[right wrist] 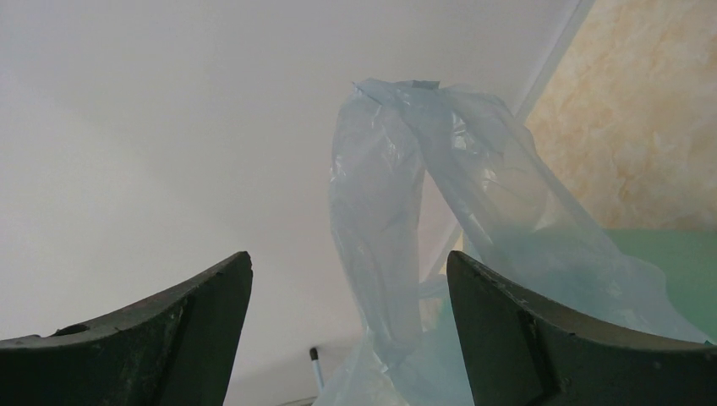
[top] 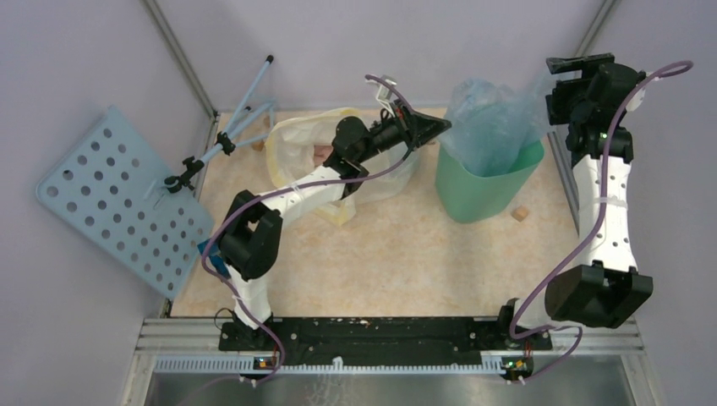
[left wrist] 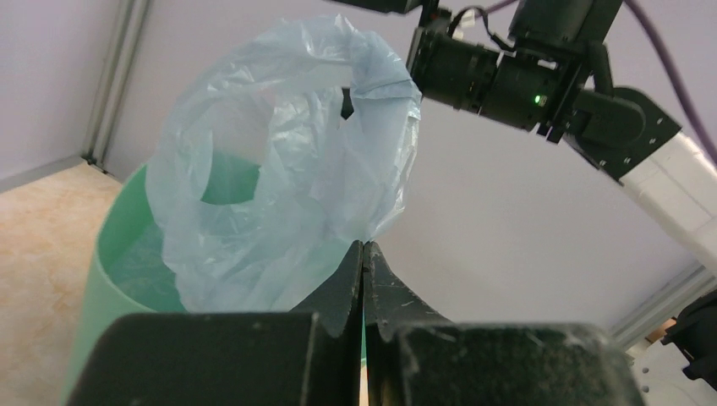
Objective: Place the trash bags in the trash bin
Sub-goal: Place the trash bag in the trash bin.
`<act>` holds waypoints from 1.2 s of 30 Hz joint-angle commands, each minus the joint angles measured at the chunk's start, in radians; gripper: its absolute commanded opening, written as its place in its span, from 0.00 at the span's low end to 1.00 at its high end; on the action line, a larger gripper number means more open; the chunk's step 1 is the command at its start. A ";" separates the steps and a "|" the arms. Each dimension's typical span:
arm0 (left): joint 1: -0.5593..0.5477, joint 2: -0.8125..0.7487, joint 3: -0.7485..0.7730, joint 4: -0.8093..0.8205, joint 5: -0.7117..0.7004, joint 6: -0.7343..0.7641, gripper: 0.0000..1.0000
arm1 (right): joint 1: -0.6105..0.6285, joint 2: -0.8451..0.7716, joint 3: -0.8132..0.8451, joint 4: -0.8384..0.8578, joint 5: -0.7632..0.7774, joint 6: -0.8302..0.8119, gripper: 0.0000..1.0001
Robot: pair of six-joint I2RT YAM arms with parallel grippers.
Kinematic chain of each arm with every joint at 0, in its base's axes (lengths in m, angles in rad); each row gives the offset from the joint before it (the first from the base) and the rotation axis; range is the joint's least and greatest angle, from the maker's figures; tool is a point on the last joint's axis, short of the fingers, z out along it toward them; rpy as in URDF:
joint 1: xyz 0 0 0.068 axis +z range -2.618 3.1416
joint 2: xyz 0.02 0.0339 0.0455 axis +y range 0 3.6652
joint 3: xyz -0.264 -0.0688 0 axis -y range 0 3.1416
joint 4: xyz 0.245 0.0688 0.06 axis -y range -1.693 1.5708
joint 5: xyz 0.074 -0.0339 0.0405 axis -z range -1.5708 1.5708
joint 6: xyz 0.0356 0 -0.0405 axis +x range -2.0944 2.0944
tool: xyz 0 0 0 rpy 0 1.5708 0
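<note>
Pale-blue trash bag [top: 490, 118] sits in mint-green bin [top: 486, 193], top poking above rim, gripped at its left edge; R gripper [right wrist: 348, 262] spread wide, empty, above bin's right side; L gripper [left wrist: 363, 247] closed on the bag's edge, left of bin.

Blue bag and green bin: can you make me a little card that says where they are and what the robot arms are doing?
trash bag: pale blue, see-through, lower part inside the bin, top sticking up above the rim
trash bin: mint green, upright, far right of the table
left end effector: shut, tip pinching the bag's edge
right end effector: open, empty, raised beside the bag's top
also there: whitish bag with yellow rim, left of the bin; perforated board, far left
</note>
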 commanded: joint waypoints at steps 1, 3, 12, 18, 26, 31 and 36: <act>0.041 -0.086 -0.011 0.074 0.010 -0.021 0.00 | -0.010 0.001 -0.002 0.046 -0.006 0.058 0.84; 0.047 -0.101 -0.018 0.072 0.012 -0.021 0.00 | -0.012 0.026 0.019 0.034 -0.007 0.070 0.84; 0.052 -0.104 -0.014 0.066 0.043 -0.024 0.00 | 0.001 0.104 0.084 -0.063 -0.052 0.094 0.76; 0.054 -0.110 -0.011 0.055 0.056 -0.020 0.00 | 0.001 0.094 0.075 -0.066 -0.038 0.078 0.31; 0.117 -0.152 -0.008 -0.075 0.041 -0.003 0.00 | -0.021 -0.060 0.002 -0.017 -0.039 -0.135 0.00; 0.145 -0.129 0.048 -0.170 0.055 0.041 0.00 | -0.025 -0.277 -0.239 0.089 -0.073 -0.326 0.00; 0.177 -0.103 0.064 -0.203 0.048 0.044 0.00 | -0.025 -0.460 -0.376 -0.012 -0.006 -0.434 0.00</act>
